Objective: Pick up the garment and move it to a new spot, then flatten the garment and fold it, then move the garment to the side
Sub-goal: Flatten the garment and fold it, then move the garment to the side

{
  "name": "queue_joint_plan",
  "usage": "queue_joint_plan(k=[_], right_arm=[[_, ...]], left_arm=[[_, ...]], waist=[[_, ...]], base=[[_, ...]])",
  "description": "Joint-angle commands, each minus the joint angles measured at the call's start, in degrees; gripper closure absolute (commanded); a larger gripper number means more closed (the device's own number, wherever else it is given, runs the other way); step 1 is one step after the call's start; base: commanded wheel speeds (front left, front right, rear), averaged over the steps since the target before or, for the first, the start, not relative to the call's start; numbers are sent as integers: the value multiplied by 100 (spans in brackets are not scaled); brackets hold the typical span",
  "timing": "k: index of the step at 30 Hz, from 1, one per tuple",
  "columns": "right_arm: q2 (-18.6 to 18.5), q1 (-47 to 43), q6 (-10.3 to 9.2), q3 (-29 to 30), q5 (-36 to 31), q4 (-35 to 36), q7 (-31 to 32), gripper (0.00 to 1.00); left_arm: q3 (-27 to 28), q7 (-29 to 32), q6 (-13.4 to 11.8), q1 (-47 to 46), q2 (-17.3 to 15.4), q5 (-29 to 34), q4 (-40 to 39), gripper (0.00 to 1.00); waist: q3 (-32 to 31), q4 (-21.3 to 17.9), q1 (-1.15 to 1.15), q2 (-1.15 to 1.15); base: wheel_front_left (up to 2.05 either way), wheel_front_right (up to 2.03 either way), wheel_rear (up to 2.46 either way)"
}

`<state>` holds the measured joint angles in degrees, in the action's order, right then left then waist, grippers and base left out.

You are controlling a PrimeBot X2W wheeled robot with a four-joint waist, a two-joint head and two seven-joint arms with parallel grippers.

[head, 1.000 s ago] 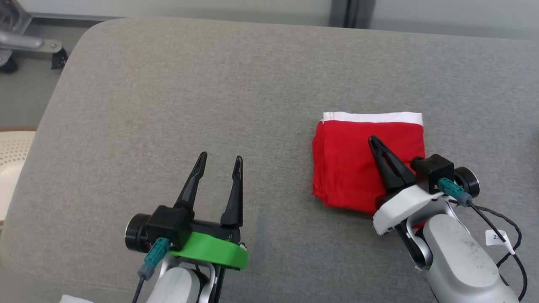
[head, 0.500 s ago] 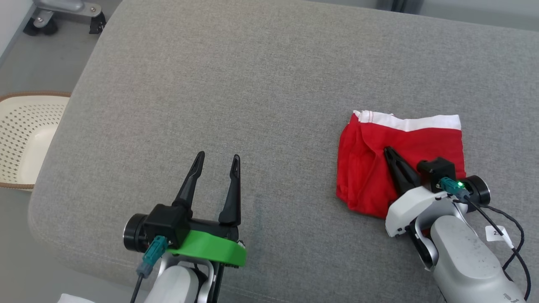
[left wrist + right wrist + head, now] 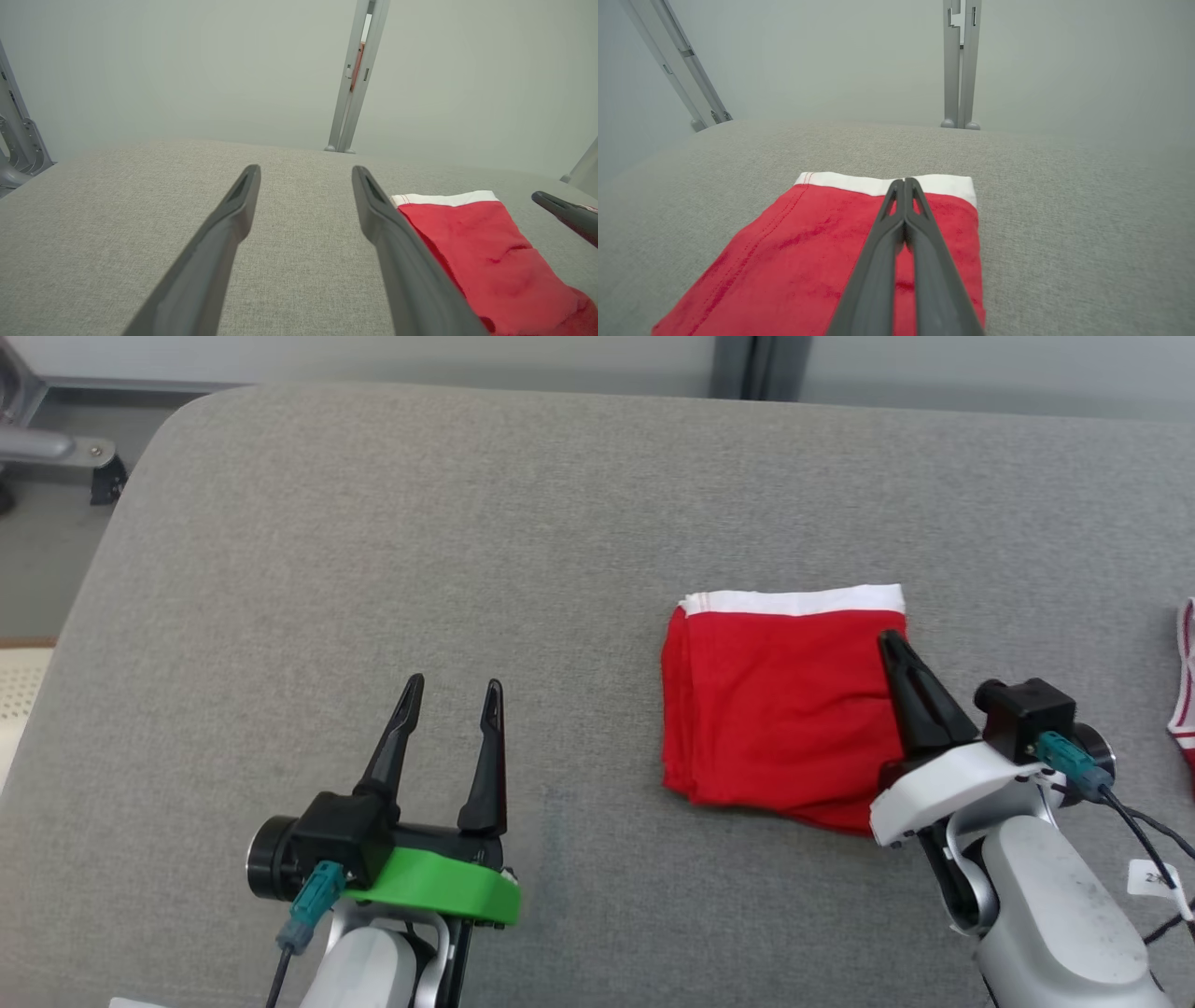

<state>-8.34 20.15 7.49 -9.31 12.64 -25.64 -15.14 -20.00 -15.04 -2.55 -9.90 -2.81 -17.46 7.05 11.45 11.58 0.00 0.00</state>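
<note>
Folded red garment (image 3: 775, 709) flat on grey padded worktop (image 3: 467, 523). Right pincer (image 3: 892, 639) clenched on nothing, over garment's right edge. Left pincer (image 3: 453, 686) released, well apart to the left.

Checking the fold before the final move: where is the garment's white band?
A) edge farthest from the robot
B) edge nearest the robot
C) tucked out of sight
A: in the head view the white band runs along the far edge of the folded red garment.
</note>
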Motion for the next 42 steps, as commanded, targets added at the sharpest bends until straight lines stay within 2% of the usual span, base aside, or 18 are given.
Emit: queue_joint_plan(k=[1,2,3,12,21,31,38,42], right_arm=[[-7,-156,-1,143,19,135,2,100],[3,-247,-1,259,-27,247,2,19],[22,-329,-1,328,-64,317,3,0],[252,-975,-1,963,-402,836,2,0],[401,-1136,-1,1076,-539,950,2,0],[310,-856,-1,816,-630,575,64,0],[76,-422,-1,386,-655,-7,431,0],[22,-164,-1,287,-435,-348,678,0]], left_arm=[[65,-16,34,71,-21,41,14,0],[92,-16,39,98,-21,44,21,0],[114,-16,31,118,-21,45,28,0],[239,-16,103,321,-21,153,141,0],[323,-16,138,399,-21,386,123,0],[178,-16,126,211,-21,320,102,0],[-33,-16,81,42,-21,219,149,0],[-157,-16,21,-63,-21,166,115,0]], waist=[[-327,-426,0,0],[-363,-500,0,0],[-389,-563,0,0],[-567,-978,0,0],[-560,-1084,0,0],[-268,-840,0,0],[54,-516,0,0],[213,-304,0,0]], base=[[0,0,0],[0,0,0],[0,0,0],[0,0,0],[0,0,0],[0,0,0],[0,0,0],[0,0,0]])
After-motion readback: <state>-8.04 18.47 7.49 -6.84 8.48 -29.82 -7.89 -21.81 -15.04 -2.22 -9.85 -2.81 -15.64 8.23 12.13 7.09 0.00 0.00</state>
